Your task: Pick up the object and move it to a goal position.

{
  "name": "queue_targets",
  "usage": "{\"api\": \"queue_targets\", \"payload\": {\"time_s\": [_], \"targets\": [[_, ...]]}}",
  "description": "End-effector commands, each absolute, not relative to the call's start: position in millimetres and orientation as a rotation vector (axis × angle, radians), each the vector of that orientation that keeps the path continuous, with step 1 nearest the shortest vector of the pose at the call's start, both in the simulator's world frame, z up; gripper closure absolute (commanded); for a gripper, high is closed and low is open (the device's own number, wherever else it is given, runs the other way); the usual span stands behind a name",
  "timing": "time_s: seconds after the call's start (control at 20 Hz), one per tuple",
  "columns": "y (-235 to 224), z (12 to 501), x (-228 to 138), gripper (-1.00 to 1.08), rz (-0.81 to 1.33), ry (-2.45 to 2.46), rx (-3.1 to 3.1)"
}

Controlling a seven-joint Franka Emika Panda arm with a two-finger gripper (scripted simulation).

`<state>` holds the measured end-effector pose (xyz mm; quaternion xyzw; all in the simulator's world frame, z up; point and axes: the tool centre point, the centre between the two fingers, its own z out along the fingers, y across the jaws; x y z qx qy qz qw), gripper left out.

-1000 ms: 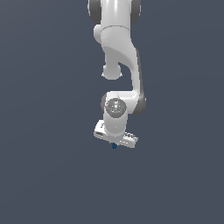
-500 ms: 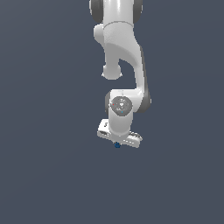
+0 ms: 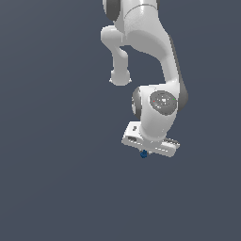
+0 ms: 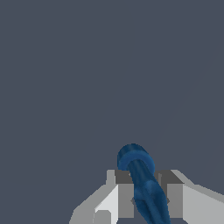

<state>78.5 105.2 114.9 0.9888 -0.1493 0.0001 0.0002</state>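
Gripper [image 4: 142, 199] nearly closed, fingers [image 4: 124, 192] pinching the blob [image 4: 142, 183] from both sides. Blob dark blue, glossy, elongated with a rounded end, poking out beneath the gripper [image 3: 145, 151] as a small blue tip [image 3: 143, 154].

I counted 1 dark-blue object [image 4: 144, 188], 1 claw [image 4: 142, 194] of mine w/ 2 fingers [image 4: 124, 197], 1 arm [image 3: 150, 52].

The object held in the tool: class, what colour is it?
Dark blue. The object shows best in the wrist view, clamped in the tool.
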Motion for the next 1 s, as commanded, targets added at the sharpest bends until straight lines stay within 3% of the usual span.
{"api": "queue_targets", "payload": {"time_s": [0.0, 0.45, 0.95], "targets": [[127, 132, 83, 1.08, 0.0, -0.469, 3.106], [181, 174, 96, 1.08, 0.0, -0.469, 3.106], [195, 185, 101, 1.08, 0.0, -0.47, 3.106]]}}
